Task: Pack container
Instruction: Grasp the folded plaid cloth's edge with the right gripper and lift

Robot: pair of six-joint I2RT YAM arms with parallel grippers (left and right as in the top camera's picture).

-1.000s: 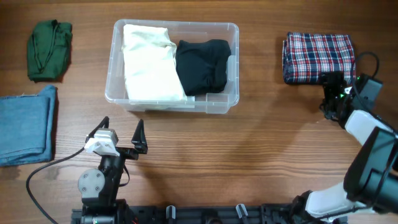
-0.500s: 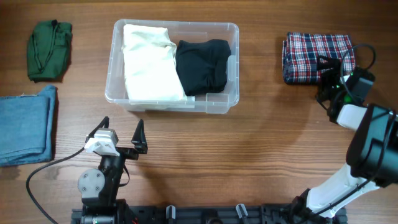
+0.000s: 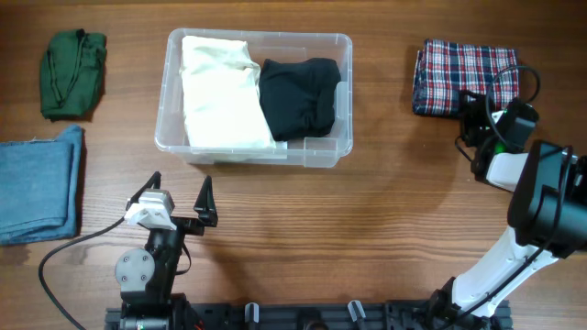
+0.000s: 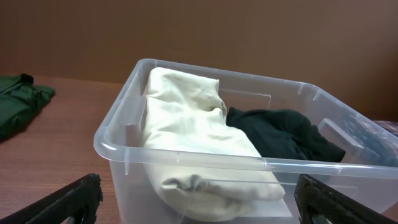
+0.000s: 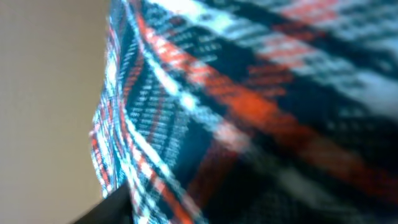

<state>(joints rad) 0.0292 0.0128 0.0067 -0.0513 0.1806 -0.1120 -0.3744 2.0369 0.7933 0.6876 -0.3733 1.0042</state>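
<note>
The clear container (image 3: 346, 96) stands at the table's upper middle. A folded white cloth (image 3: 220, 92) and a black cloth (image 3: 296, 96) lie inside it. In the left wrist view the container (image 4: 186, 158) is close ahead, showing the white cloth (image 4: 186, 118) and black cloth (image 4: 280, 134). My left gripper (image 3: 179, 185) is open in front of it, holding nothing. A folded plaid cloth (image 3: 454, 73) lies at the upper right. My right gripper (image 3: 475, 103) is at its lower right edge. Plaid cloth (image 5: 236, 93) fills the right wrist view, pressed against one dark finger (image 5: 109, 211).
A dark green cloth (image 3: 73, 73) lies at the upper left, and its edge shows in the left wrist view (image 4: 18, 102). Folded blue denim (image 3: 37, 183) sits at the left edge. The right arm's cable loops over the plaid cloth's right side.
My right gripper moved up and left into the plaid cloth's edge and is closing on it. The cloth shifted slightly left. The left arm has not moved.
</note>
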